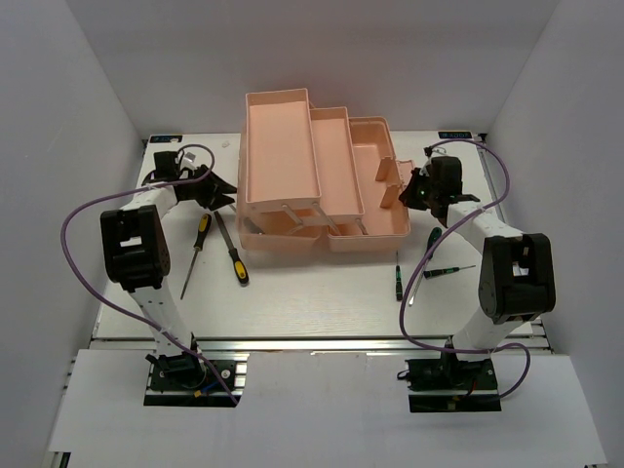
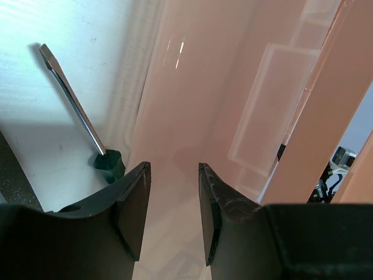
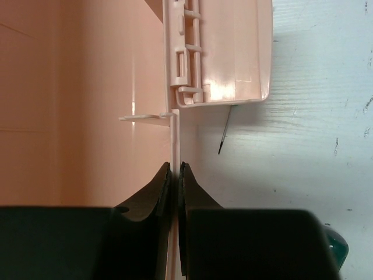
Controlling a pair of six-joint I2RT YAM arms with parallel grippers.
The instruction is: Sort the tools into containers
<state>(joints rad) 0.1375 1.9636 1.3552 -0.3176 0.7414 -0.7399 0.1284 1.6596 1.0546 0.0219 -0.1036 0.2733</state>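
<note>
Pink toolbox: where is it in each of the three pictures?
Top view: the pink toolbox sits open in the middle of the table.
Left wrist view: its pink wall fills the middle and right, beyond the left hand.
Right wrist view: it fills the left and top; the right hand pinches its thin edge.
Shared landmark: the white table, in all three.

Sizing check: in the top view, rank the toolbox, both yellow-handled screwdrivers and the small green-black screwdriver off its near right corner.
1. The pink toolbox, by far.
2. The left yellow-handled screwdriver and right yellow-handled screwdriver look about alike, so unranked.
3. The small green-black screwdriver.
</note>
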